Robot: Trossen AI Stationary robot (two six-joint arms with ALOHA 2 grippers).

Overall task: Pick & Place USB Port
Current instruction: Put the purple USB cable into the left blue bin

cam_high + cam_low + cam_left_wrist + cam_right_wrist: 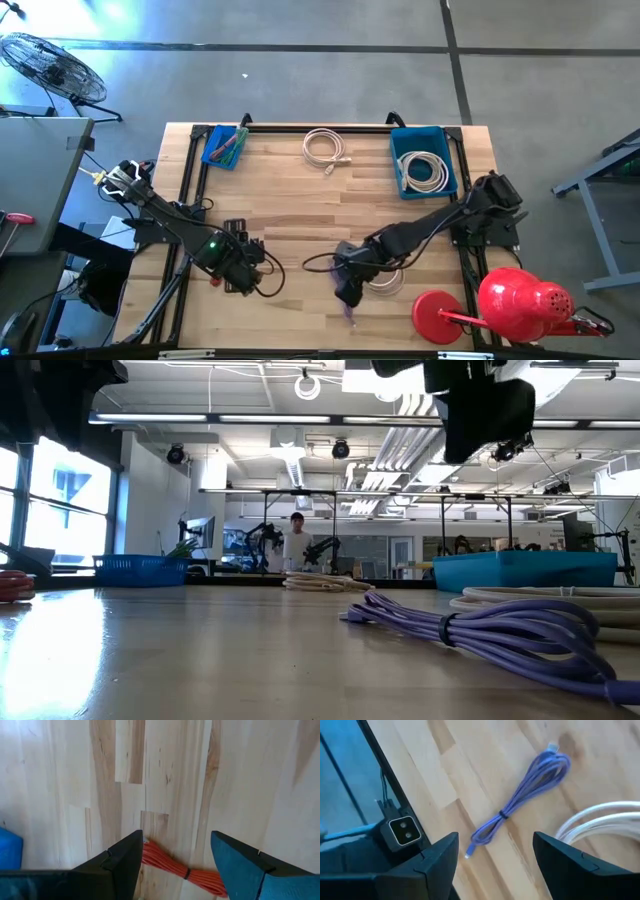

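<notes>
A purple USB cable (520, 795), bundled with a dark tie, lies on the wooden table near its near edge. My right gripper (496, 837) hovers open above it (348, 290), fingers slanting down, touching nothing. A white coiled cable (600, 825) lies right beside the purple cable. An orange cable bundle (180, 870) lies on the table under my left gripper (176, 837), which hangs open above it at the table's near left (240, 270). In the low view the purple cable (480, 625) lies close to the camera, with the right gripper (485, 410) high above it.
A blue bin (425, 160) with a white cable stands at the far right, and a smaller blue bin (225, 145) with coloured cables at the far left. Another white coil (325, 148) lies at the far middle. A red lamp (510, 305) stands at the near right corner.
</notes>
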